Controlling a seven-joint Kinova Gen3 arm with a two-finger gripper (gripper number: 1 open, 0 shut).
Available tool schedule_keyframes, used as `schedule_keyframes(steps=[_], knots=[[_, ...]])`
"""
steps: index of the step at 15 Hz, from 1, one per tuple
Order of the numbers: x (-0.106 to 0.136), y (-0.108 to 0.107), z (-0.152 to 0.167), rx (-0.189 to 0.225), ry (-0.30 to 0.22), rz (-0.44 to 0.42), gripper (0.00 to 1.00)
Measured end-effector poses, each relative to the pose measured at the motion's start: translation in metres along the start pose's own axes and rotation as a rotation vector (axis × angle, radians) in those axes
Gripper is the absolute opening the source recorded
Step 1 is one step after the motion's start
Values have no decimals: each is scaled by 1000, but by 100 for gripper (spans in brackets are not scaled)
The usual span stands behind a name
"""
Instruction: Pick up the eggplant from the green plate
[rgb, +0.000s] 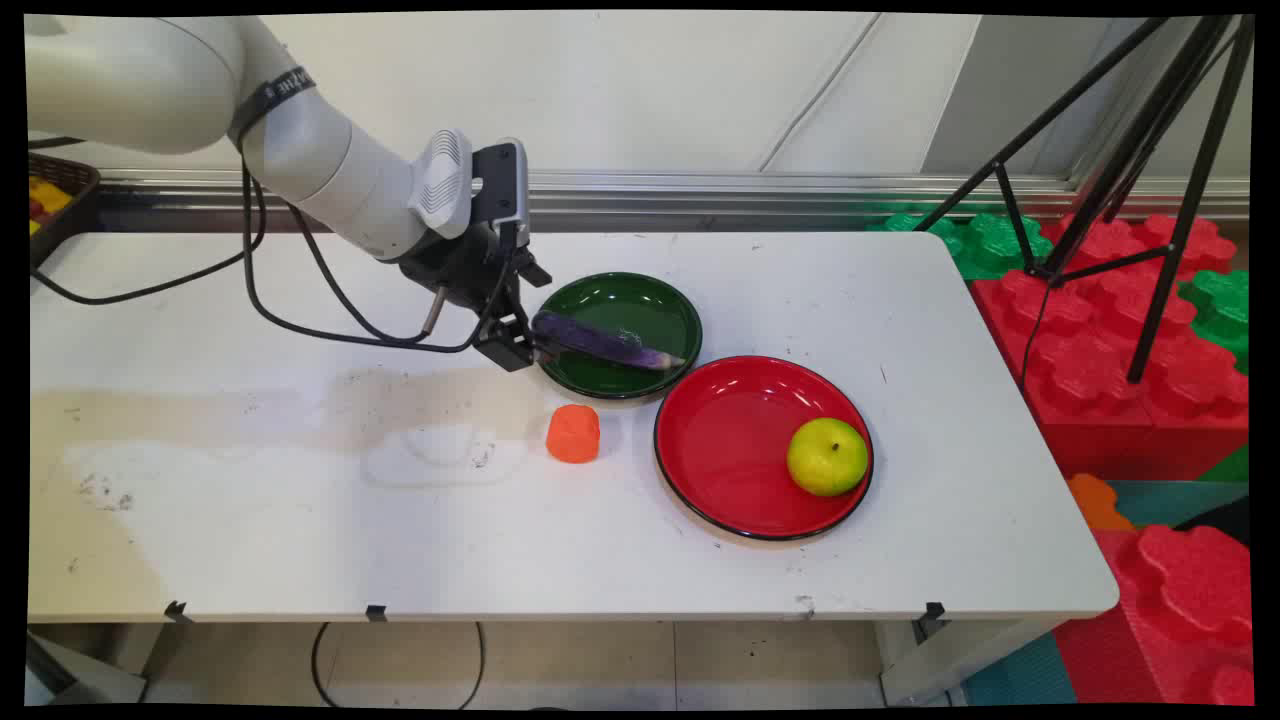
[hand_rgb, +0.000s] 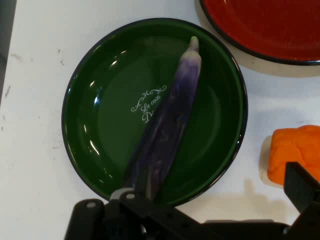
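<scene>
White counter (rgb: 300, 540) carries everything. Red plate (rgb: 730, 470) sits right of centre, yellow-green apple (rgb: 827, 456) at its 3 o'clock. Green plate (rgb: 640, 300) lies at the red plate's 10 o'clock, nearly touching. Hand (rgb: 530, 345) is at the green plate's 8 o'clock rim, open above purple eggplant (hand_rgb: 170, 130) that stretches over that plate. Orange block (rgb: 573, 434) sits at the green plate's 6 o'clock.

Eggplant (rgb: 606, 343) across the rear plate (rgb: 660, 300), apple (rgb: 827, 456) in the nearer plate (rgb: 720, 460) right of the block (rgb: 573, 434).
</scene>
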Motion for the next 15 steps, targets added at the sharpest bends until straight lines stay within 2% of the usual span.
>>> schedule_keyframes(steps=[9,15], knots=[[5,-3,1,15,-16,32,100],[22,-9,30,5,-62,71,100]])
